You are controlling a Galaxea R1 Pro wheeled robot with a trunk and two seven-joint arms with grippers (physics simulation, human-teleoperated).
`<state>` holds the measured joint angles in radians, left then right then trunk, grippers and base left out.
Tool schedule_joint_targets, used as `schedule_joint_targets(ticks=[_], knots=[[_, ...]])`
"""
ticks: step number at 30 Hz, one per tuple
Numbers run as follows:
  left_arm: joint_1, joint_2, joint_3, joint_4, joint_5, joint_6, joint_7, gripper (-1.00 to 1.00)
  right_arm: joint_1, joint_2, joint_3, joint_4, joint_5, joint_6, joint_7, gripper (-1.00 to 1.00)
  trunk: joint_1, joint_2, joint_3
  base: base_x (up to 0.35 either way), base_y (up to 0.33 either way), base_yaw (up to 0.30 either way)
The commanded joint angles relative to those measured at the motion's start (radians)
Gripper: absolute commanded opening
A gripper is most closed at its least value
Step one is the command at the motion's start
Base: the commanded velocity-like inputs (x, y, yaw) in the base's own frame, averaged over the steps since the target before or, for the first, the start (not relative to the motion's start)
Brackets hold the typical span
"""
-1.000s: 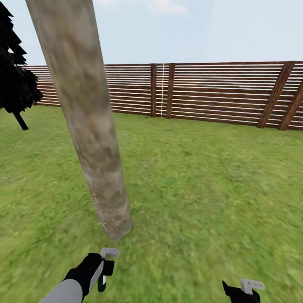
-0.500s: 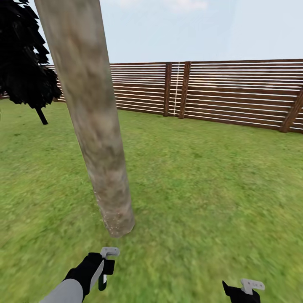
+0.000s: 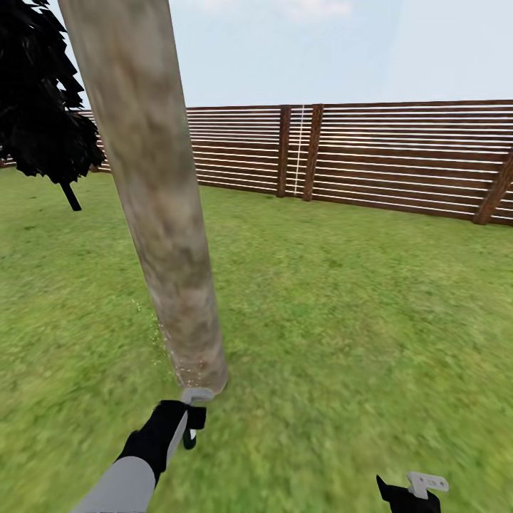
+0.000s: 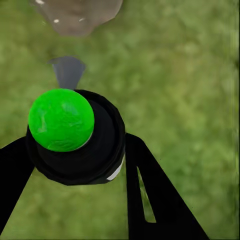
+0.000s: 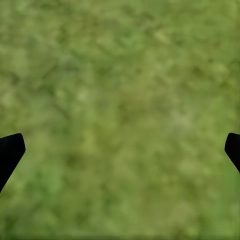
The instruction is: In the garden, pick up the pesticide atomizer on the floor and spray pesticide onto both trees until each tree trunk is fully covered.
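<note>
Left claw (image 3: 191, 417): clamped on the atomizer (image 4: 75, 137), nozzle toward the trunk (image 3: 153, 192) base just ahead, white pesticide (image 3: 160, 342) specks on the bark there. Right claw (image 3: 420, 484): fingers (image 5: 10, 152) spread wide over lawn (image 3: 342, 320), well right of the trunk; fence (image 3: 399, 157) far beyond.

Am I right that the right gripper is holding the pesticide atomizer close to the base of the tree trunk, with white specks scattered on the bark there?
Not quite: the left gripper holds the pesticide atomizer, as the left wrist view shows. The right gripper hangs open over grass. The rest stands: white specks dot the tree trunk base.
</note>
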<state>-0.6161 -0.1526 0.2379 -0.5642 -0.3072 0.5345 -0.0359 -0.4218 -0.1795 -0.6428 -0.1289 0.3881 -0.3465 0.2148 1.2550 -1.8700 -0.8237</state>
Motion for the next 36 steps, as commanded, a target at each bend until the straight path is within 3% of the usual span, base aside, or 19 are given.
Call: schedule_joint_targets(ticks=[1,4,5,7,8,12,19,21,25,27,31,33,36], knots=[[-0.003,-0.005,0.0,0.0,-0.004,0.001,-0.009,-1.0,0.0,0.0,0.0,0.0,0.0,0.0,0.0,1.0,0.0,0.0,0.0,0.0,0.0,0.0],[-0.007,0.009,0.001,-0.008,-0.006,0.029,-0.087,-1.0,0.0,0.0,0.0,0.0,0.0,0.0,0.0,1.0,0.0,0.0,0.0,0.0,0.0,0.0],[-0.004,0.029,0.004,-0.024,-0.006,0.032,-0.096,-1.0,0.0,0.0,0.0,0.0,0.0,0.0,0.0,1.0,0.0,0.0,0.0,0.0,0.0,0.0],[0.002,0.092,0.007,-0.049,-0.004,0.086,-0.106,-1.0,0.0,0.0,0.0,0.0,0.0,0.0,0.0,1.0,0.0,0.0,0.0,0.0,0.0,0.0],[0.003,0.094,0.001,-0.051,-0.006,0.099,-0.111,-1.0,0.0,0.0,0.0,0.0,0.0,0.0,0.0,1.0,0.0,0.0,0.0,0.0,0.0,0.0],[-0.006,0.08,-0.01,-0.053,-0.008,0.108,-0.114,-1.0,0.0,0.0,0.0,0.0,0.0,0.0,0.0,1.0,0.0,0.0,0.0,-0.123,0.0,0.0],[-0.051,0.004,-0.012,-0.054,-0.007,0.11,-0.113,-1.0,0.0,0.0,0.001,0.0,0.0,0.0,0.0,1.0,0.0,0.0,0.0,-0.229,0.0,0.0],[-0.072,0.004,-0.012,-0.056,-0.009,0.111,-0.112,-1.0,0.0,0.0,0.0,0.0,0.0,0.0,0.0,1.0,0.0,0.0,0.0,-0.021,0.0,0.0],[-0.081,0.034,-0.012,-0.286,-0.008,0.312,-0.114,-1.0,0.0,0.0,0.001,0.0,0.0,0.0,0.0,1.0,0.0,0.0,0.0,-0.001,0.0,0.0],[-0.078,0.036,-0.019,-0.345,-0.009,0.385,-0.116,-1.0,0.0,0.0,0.001,0.001,0.001,0.001,0.0,1.0,0.0,0.0,0.0,0.0,0.0,0.0],[-0.088,0.025,-0.144,-0.354,-0.007,0.45,-0.112,-1.0,0.0,0.002,0.002,0.002,0.0,0.001,0.0,1.0,0.0,0.0,0.0,0.0,0.0,0.0],[-0.089,0.021,-0.162,-0.356,-0.005,0.464,-0.112,-1.0,0.0,0.002,0.002,0.002,0.0,0.001,0.0,1.0,0.0,0.0,0.0,0.0,0.0,0.0],[-0.089,0.037,-0.159,-0.371,-0.008,0.471,-0.114,-1.0,0.0,0.002,0.002,0.002,0.0,0.001,0.0,1.0,0.0,0.0,0.0,0.0,0.0,0.0]])
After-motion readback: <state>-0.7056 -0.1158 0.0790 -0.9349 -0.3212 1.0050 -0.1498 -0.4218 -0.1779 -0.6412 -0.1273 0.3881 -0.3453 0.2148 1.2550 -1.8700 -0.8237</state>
